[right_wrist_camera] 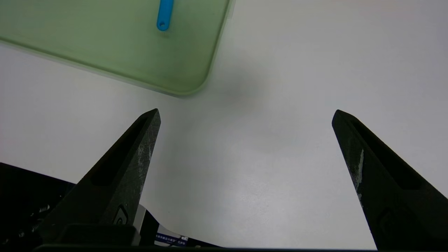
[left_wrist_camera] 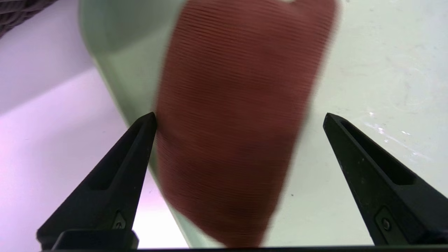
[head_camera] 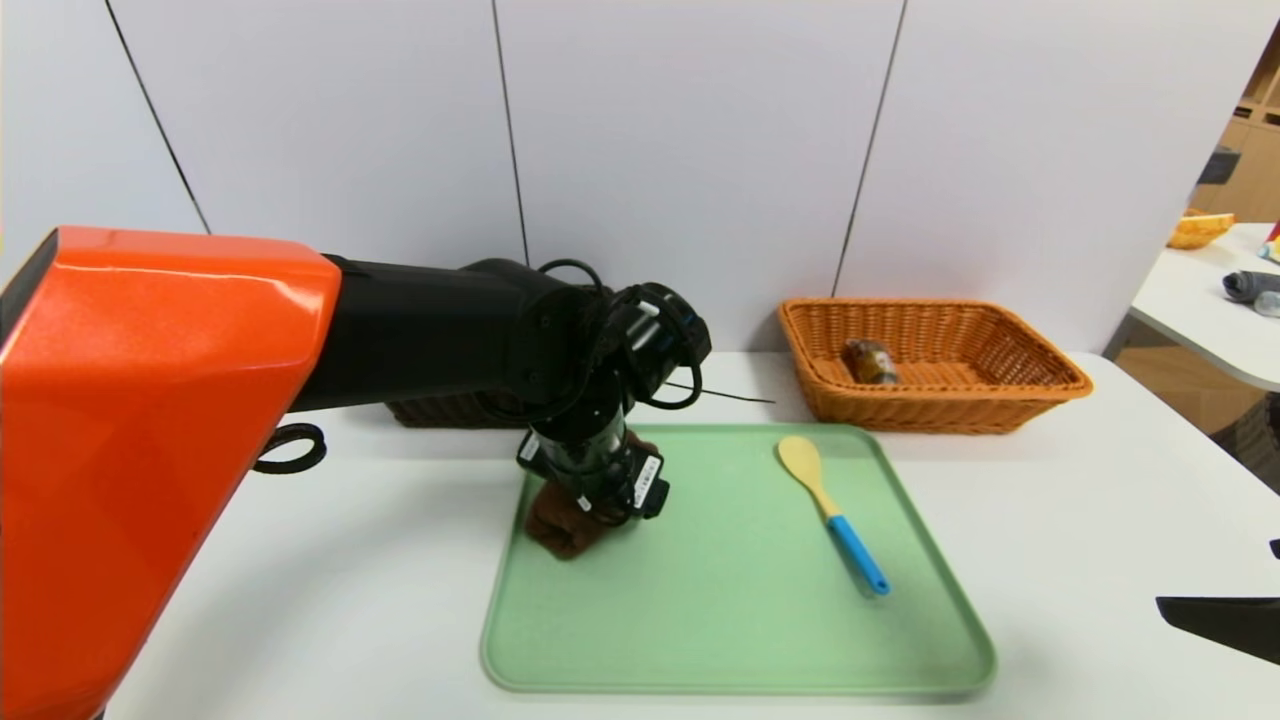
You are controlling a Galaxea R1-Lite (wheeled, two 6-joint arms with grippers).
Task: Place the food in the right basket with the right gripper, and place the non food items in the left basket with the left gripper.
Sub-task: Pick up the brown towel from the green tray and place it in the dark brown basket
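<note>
Table (head_camera: 1060, 600), white and smooth, carries everything here, and on it lies the light green rectangular tray (head_camera: 740, 640) with a low raised rim. Beyond the tray's far right corner stands the orange-tan woven wicker basket (head_camera: 940, 410), the small shiny-wrapped food packet (head_camera: 870, 362) already inside it, so the food side looks done. The dark brown woven wicker basket (head_camera: 450, 412) is mostly hidden behind the orange-shelled left arm (head_camera: 170, 400). Two non-food things remain on the tray: the pale yellow spoon with a blue handle (head_camera: 830, 510), toward its right side, and the dark brown rolled cloth towel (left_wrist_camera: 238, 122), by its left rim. The step in hand seems to be picking up the towel. The black left gripper (left_wrist_camera: 239, 117) is over it, its fingers wide open on either side of the roll; one fingertip is at or just beside the cloth, while the other has a gap, so a small shift toward the tray's rim would centre the grip. Staying this low while closing should keep the fingers past the roll's thickest part; a shallow pinch might take only the outer fold and let it unroll. Soft cloth should forgive a firm squeeze. Lift straight up to clear the rim, then carry it to the dark basket. The black right gripper (right_wrist_camera: 246, 117) is idle over the table near the tray's near right corner, fingers spread and empty.
</note>
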